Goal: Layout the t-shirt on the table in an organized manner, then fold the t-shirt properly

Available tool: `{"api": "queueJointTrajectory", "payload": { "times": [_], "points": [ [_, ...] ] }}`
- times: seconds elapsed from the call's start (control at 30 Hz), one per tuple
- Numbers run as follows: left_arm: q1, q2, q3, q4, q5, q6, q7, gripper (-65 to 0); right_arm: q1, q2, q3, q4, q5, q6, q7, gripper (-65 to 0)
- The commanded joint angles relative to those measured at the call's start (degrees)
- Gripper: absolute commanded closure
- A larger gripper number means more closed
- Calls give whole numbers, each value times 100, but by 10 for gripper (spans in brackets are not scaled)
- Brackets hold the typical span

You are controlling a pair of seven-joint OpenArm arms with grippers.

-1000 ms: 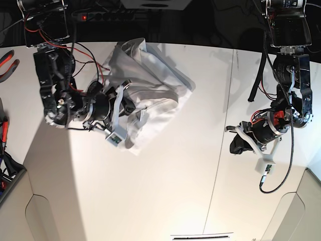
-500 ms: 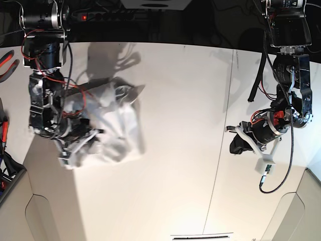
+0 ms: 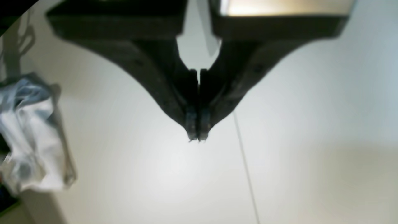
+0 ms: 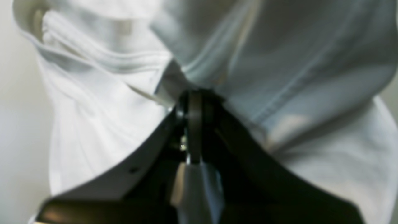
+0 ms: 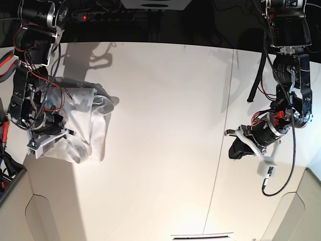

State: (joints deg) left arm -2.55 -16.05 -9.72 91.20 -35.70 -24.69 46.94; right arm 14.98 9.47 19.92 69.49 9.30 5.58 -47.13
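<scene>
**A:** Start at your right gripper (image 4: 194,102). What do its jaws have?

**B:** Your right jaws are pressed together on a bunched fold of the plain white, soft-cloth, short-sleeved t-shirt (image 4: 102,102). In the right wrist view the black fingers meet at a narrow point and the cloth fans out from there to both sides, with a stitched hem running across the fabric just beyond the tips.

**A:** And the left gripper (image 3: 196,137)?

**B:** Your left jaws are closed too, tip against tip, with nothing between them. They hang over bare surface of the wide, flat, matte cream-white table (image 3: 155,174), just beside its thin dark seam line (image 3: 245,168).

**A:** Where does the shirt lie, seen from farther out?

**B:** In the base view you see the t-shirt (image 5: 85,125) crumpled in a wrinkled heap near the table's (image 5: 160,150) edge on that view's left, under the right arm and around its gripper (image 5: 50,131). One pointed flap sticks out toward the table's middle. Your left gripper (image 5: 235,148) sits on the far side of the seam line (image 5: 220,145), well apart from the shirt. From the left wrist camera the cloth shows only as a blurred white lump at the picture's left edge.
</scene>
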Motion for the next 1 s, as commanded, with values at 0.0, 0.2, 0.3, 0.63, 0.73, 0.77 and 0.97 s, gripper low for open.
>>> {"api": "queueJointTrajectory", "payload": {
  "times": [0.0, 0.2, 0.3, 0.63, 0.73, 0.77, 0.97],
  "points": [
    [-111, -59, -17, 116, -98, -42, -175, 0, 57, 81, 33, 238, -138, -90, -63, 0],
    [-144, -46, -17, 116, -94, -46, -225, 0, 63, 85, 33, 1478, -105, 260, -232, 0],
    [-144, -48, -17, 116, -92, -98, -330, 0, 101, 87, 33, 1880, 195, 459, -240, 0],
    [-136, -48, -1003, 485, -678, -590, -337, 0, 55, 101, 33, 2693, 1322, 1530, -428, 0],
    [96, -52, -1751, 896, -1027, -754, -234, 0, -382, 96, 33, 3213, 1335, 1528, -426, 0],
    [234, -52, -2009, 1038, -1193, -811, -164, 0, -584, 98, 33, 3405, 1384, 1528, -426, 0],
    [1497, -83, -3432, 1851, -2551, -1285, 667, 0, -2153, 120, 37, 4857, 1364, 1547, -450, 0]
  ]
}}
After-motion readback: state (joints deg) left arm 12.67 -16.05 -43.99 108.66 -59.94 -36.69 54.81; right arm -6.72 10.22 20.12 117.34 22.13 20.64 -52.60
